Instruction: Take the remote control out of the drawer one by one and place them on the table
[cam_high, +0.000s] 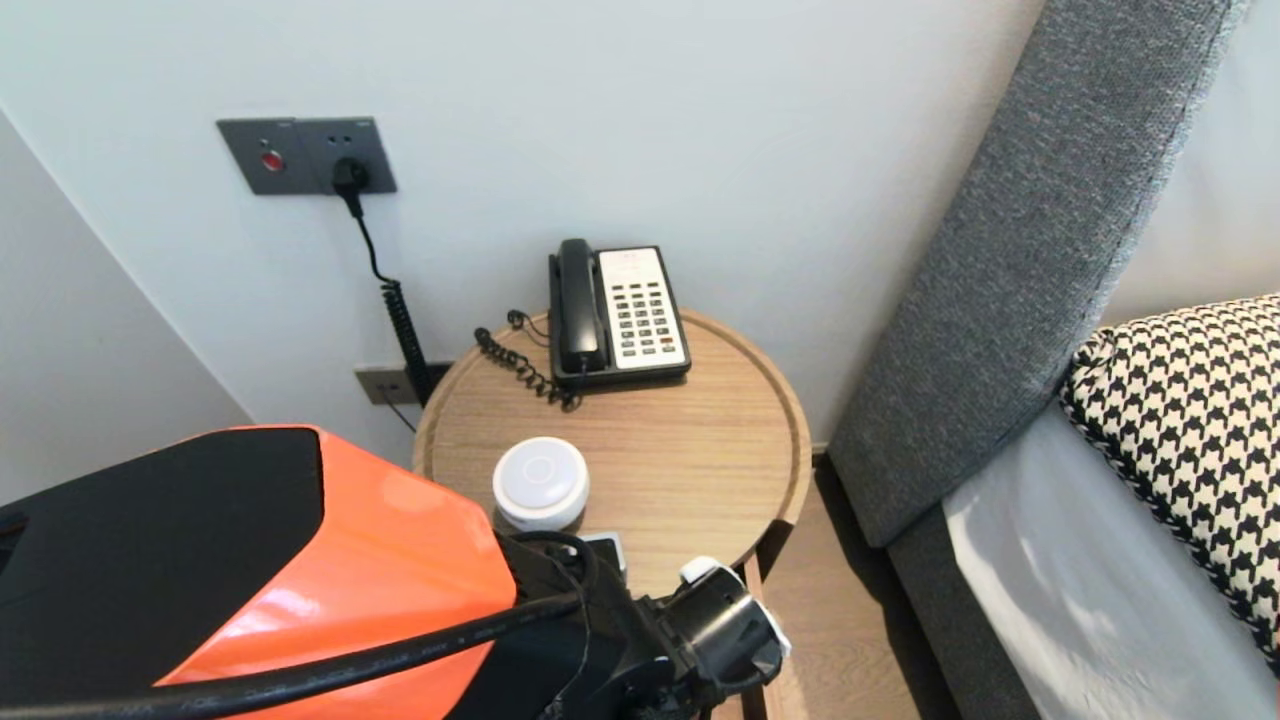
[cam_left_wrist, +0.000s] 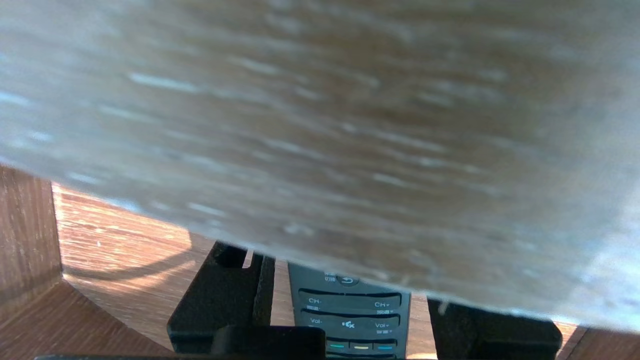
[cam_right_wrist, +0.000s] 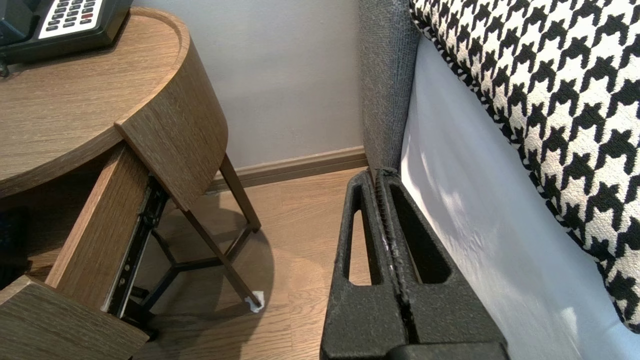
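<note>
A dark grey remote control (cam_left_wrist: 350, 320) with CH and Vol keys lies on the floor of the pulled-out wooden drawer (cam_left_wrist: 125, 240), under the round table's top. My left gripper (cam_left_wrist: 345, 287) reaches into that drawer and straddles the remote. It is open, with a strip of drawer floor showing between the remote and each of its black fingers (cam_left_wrist: 220, 295). In the head view only the left arm's orange shell (cam_high: 300, 580) and wrist (cam_high: 715, 615) show at the table's front edge; the fingers are hidden. My right gripper (cam_right_wrist: 382, 175) hangs shut and empty beside the bed.
The round wooden table (cam_high: 700, 430) carries a black-and-white desk phone (cam_high: 615, 315) and a white round puck (cam_high: 540, 482). The tabletop's rim (cam_left_wrist: 320, 125) looms close over the left wrist. A grey headboard (cam_high: 1010, 260), white mattress (cam_right_wrist: 475, 200) and houndstooth pillow (cam_high: 1190, 400) stand to the right.
</note>
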